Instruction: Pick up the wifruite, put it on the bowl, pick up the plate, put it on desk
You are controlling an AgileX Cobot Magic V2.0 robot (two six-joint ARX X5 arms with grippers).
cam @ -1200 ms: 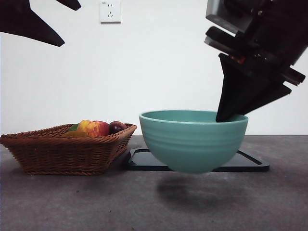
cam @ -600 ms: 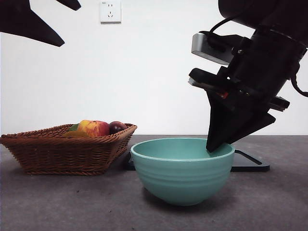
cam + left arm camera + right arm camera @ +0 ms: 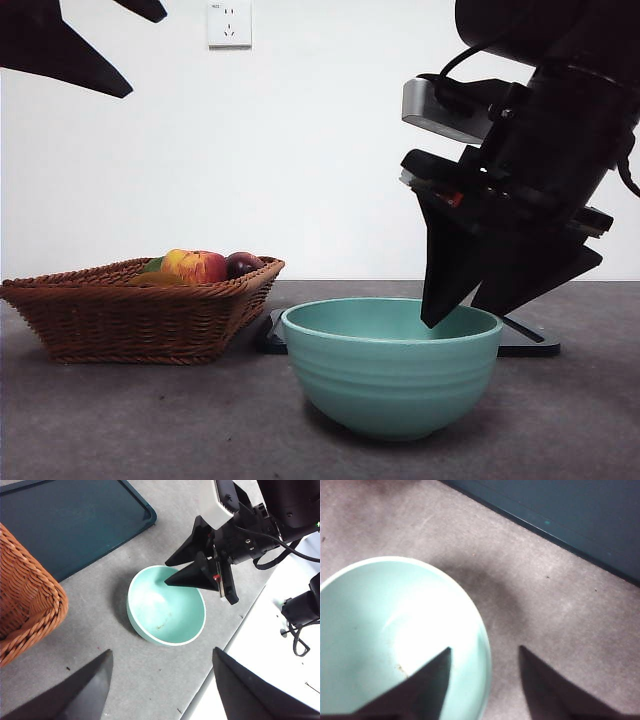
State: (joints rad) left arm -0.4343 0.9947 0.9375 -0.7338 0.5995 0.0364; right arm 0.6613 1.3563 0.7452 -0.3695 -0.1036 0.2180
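Observation:
The teal-green bowl [image 3: 395,375] stands on the grey desk [image 3: 150,430], in front of the black tray. It is empty in the left wrist view [image 3: 165,607] and the right wrist view [image 3: 380,620]. My right gripper [image 3: 460,316] is open astride the bowl's right rim, one jaw inside and one outside, not gripping it [image 3: 485,649]. My left gripper [image 3: 161,651] is open and empty, high above the desk. The wifruite does not clearly show; it is not in the bowl.
A brown wicker basket [image 3: 130,315] at the left holds a red-yellow apple [image 3: 195,265] and a dark purple-red fruit [image 3: 243,263]. The flat black tray [image 3: 525,345] lies behind the bowl. The desk's edge runs near the bowl in the left wrist view [image 3: 240,625].
The right gripper brought the bowl down onto the desk in front of the tray. Its jaws then opened off the rim.

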